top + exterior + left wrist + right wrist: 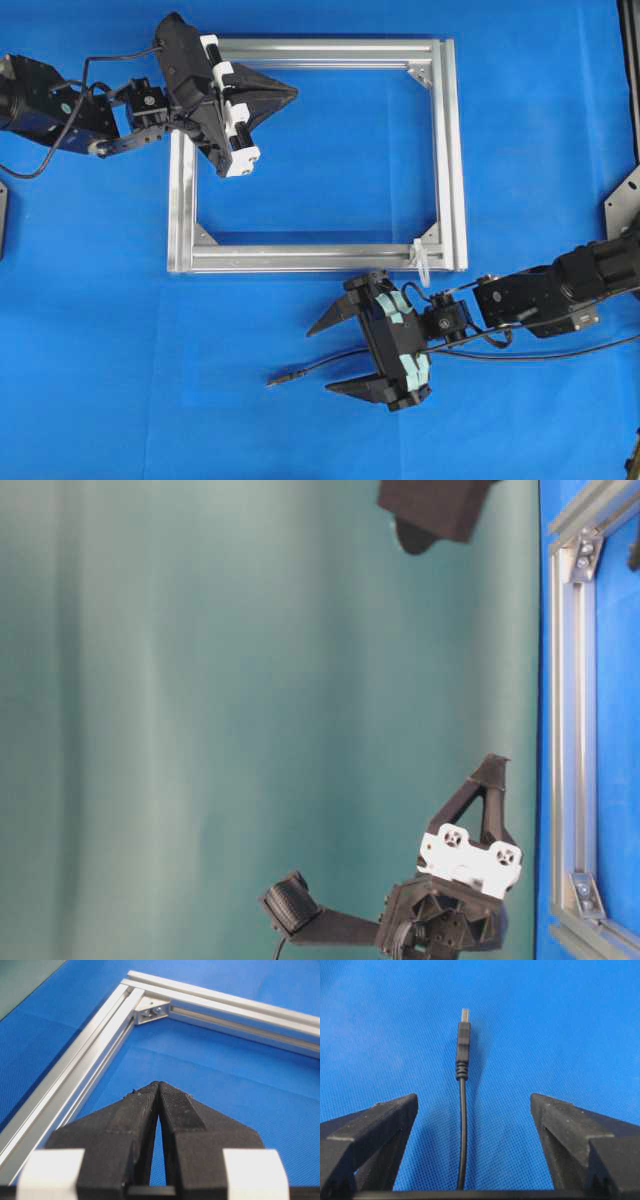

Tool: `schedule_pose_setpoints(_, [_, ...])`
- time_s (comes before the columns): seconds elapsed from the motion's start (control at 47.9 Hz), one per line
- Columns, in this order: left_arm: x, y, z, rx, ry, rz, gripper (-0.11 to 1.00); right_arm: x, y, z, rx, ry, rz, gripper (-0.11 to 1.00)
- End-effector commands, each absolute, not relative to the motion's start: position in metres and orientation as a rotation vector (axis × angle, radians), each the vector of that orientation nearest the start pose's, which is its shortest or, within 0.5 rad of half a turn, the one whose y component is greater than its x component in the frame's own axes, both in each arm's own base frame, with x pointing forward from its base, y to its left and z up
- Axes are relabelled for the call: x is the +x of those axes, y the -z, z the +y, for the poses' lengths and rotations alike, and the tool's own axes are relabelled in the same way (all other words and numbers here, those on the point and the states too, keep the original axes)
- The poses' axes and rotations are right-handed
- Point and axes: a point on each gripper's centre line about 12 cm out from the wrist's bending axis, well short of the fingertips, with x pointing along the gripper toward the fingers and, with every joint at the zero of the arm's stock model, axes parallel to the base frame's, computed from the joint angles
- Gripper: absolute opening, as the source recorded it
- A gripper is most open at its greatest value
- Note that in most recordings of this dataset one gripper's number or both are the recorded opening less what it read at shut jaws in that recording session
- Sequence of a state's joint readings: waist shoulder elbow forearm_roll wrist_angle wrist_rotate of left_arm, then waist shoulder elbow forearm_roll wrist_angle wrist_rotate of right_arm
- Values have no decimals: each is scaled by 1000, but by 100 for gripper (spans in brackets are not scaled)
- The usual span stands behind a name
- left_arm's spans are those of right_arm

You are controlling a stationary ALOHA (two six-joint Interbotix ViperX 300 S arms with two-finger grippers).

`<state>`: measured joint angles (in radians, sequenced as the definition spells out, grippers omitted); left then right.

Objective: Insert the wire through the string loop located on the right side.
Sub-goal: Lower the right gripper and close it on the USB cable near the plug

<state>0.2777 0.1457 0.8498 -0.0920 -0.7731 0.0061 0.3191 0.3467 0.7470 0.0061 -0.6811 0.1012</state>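
Wire (pixel 462 1110) lies flat on the tabletop (pixel 120 380), its long axis running straight between the spread right tool (pixel 340 352), plug tip pointing ahead; left tool (pixel 290 96), pressed together, sits far off.

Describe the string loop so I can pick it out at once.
Find the silver frame on the blue cloth. At its lower right corner in the overhead view, the string loop lies across the bar. It is thin, white and translucent, unlike the metal corner brackets beside it.

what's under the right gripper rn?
Under the open right gripper, the wire lies on the blue cloth, untouched between the fingers. Where it runs beneath the gripper body is hidden.
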Motion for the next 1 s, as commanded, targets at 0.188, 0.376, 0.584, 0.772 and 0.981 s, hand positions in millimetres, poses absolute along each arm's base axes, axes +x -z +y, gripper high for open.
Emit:
schedule_pose_setpoints(0.188, [365,-152,112,-77,-347,171,0,393,-81,131,46,-293,390,75])
schedule_pose_setpoints(0.376, [363,-151,112,-77,-346,176,0,393,-80,132,37,-298,389,46])
schedule_pose_setpoints(0.584, [363,-151,112,-78,-347,176,0,394,-81,131,35,-299,388,0])
schedule_pose_setpoints(0.772, [363,-150,112,-78,-347,176,0,394,-81,132,33,-303,386,-4])
schedule_pose_setpoints(0.981, [362,-150,112,-80,-347,179,0,394,-84,132,37,-302,377,-4])
